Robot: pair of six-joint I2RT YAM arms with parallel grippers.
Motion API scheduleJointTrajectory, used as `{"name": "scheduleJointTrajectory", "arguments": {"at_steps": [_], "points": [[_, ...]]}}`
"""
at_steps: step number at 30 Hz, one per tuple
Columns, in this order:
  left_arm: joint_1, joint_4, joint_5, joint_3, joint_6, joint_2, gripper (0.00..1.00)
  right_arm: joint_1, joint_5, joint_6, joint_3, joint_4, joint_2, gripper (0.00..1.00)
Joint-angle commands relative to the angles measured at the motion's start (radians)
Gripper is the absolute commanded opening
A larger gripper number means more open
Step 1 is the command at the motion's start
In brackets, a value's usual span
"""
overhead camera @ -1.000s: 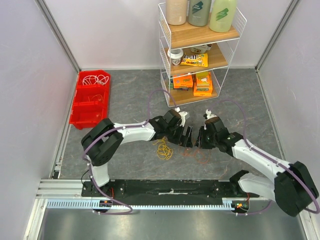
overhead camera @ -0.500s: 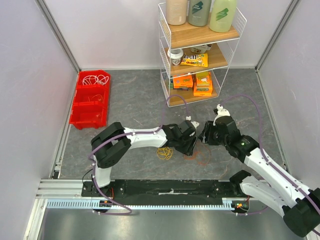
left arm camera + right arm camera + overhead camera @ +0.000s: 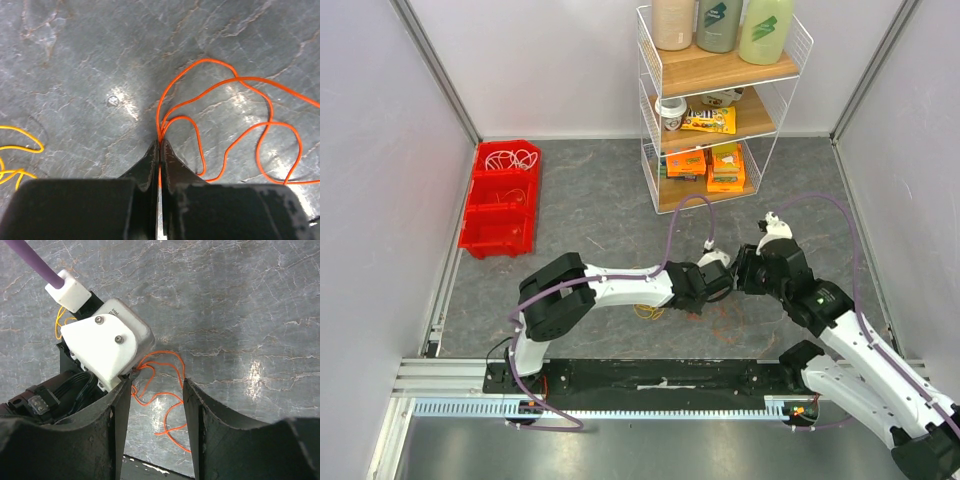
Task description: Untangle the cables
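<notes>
Your grey tabletop [image 3: 590, 200] fills the overhead view, with the wire rack [image 3: 720, 70] at its upper centre and the red bin [image 3: 500, 228] at the upper left. Your left hand [image 3: 160, 150] reaches into the lower centre of that view, its jaws pressed together and clamped on a strand of the orange cable [image 3: 158, 120], right at tabletop level. The rest of that cable sprawls in loose loops to the right of the pinch in the left wrist view. Your right hand [image 3: 156, 387] sits just right of the left one, fingers apart and gripping nothing, with orange loops lying on the tabletop below the gap. The yellow cable [image 3: 646, 313] lies just left of the orange one, partly hidden under your left arm [image 3: 620, 283]. The white cables [image 3: 510, 158] are coiled in the bin's top compartment, well apart from both hands.
</notes>
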Motion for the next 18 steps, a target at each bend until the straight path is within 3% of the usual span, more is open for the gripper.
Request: {"name": "scheduleJointTrajectory", "arguments": {"at_steps": [1, 4, 10, 14, 16, 18], "points": [[-0.002, -0.052, -0.114, -0.011, 0.016, -0.037, 0.02, 0.002, 0.024, 0.009, 0.041, -0.016, -0.025, 0.53], [0.001, -0.004, -0.098, -0.066, 0.039, -0.152, 0.02, 0.0, 0.038, 0.007, 0.043, -0.025, -0.034, 0.53], [0.065, 0.115, 0.075, -0.204, 0.087, -0.45, 0.02, 0.002, 0.063, 0.0, 0.05, -0.024, -0.037, 0.54], [0.212, 0.194, 0.226, -0.308, 0.07, -0.661, 0.02, 0.002, 0.066, -0.007, 0.056, -0.021, -0.021, 0.54], [0.343, 0.246, 0.336, -0.353, 0.056, -0.764, 0.02, 0.002, 0.063, -0.007, 0.056, -0.018, -0.013, 0.54], [0.439, 0.24, 0.346, -0.368, 0.045, -0.852, 0.02, 0.002, 0.058, -0.007, 0.055, -0.012, -0.007, 0.54]]}}
